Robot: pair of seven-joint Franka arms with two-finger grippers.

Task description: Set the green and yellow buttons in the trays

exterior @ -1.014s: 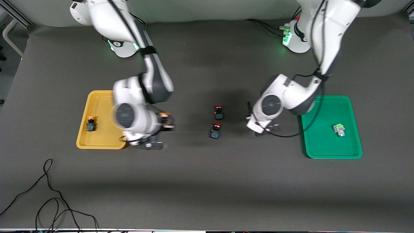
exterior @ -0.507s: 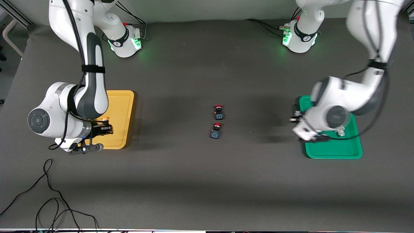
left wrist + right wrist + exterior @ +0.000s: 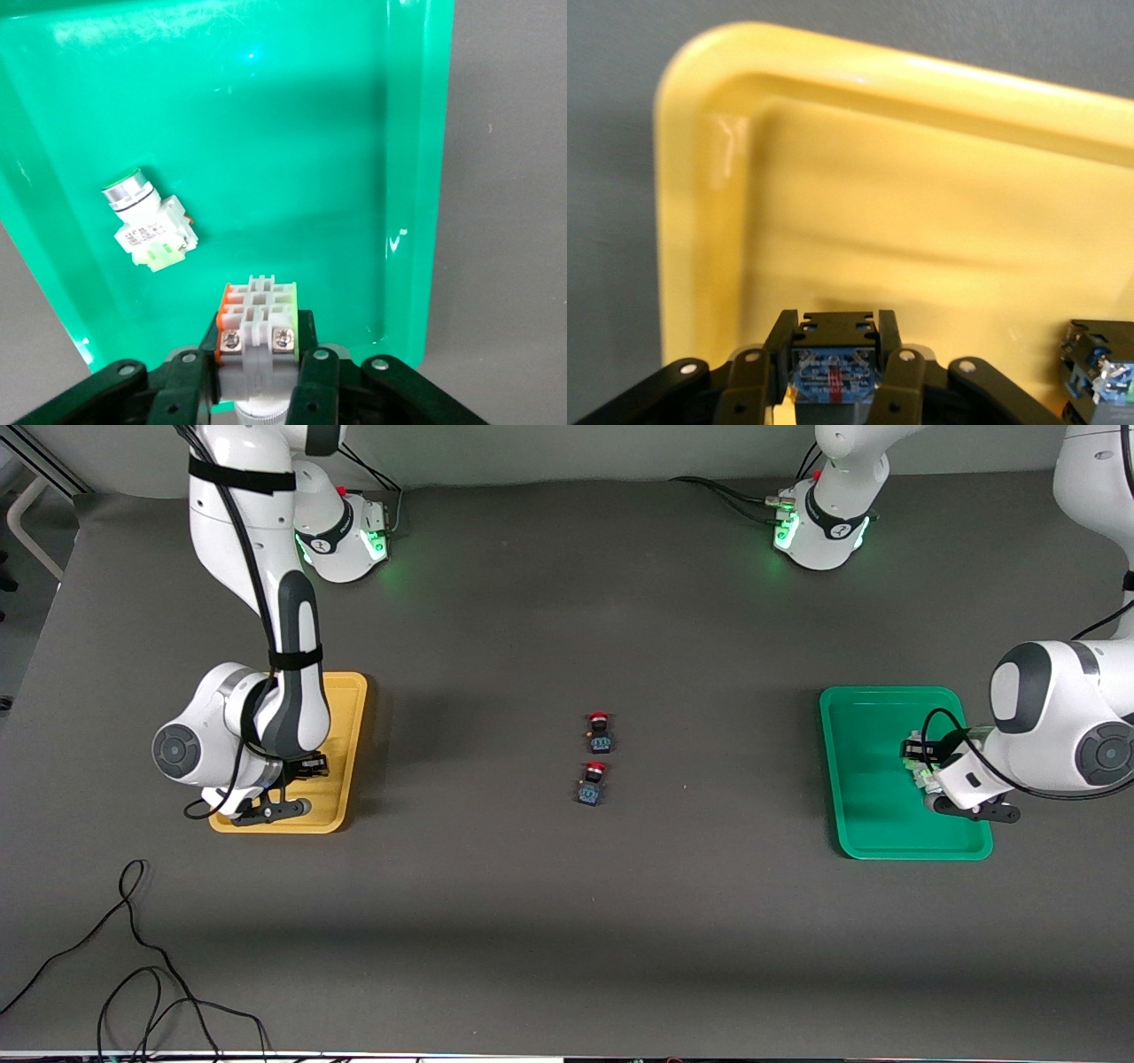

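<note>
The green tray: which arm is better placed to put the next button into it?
The left: its gripper already holds a white button over the green tray.

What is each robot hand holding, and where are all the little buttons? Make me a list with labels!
left gripper: over the green tray, fingers shut on a green button
green tray contents: another green button lying in it
right gripper: over the yellow tray, fingers shut on a yellow button
yellow tray contents: a second yellow button resting in it
table middle: two red buttons, not in any tray
</note>
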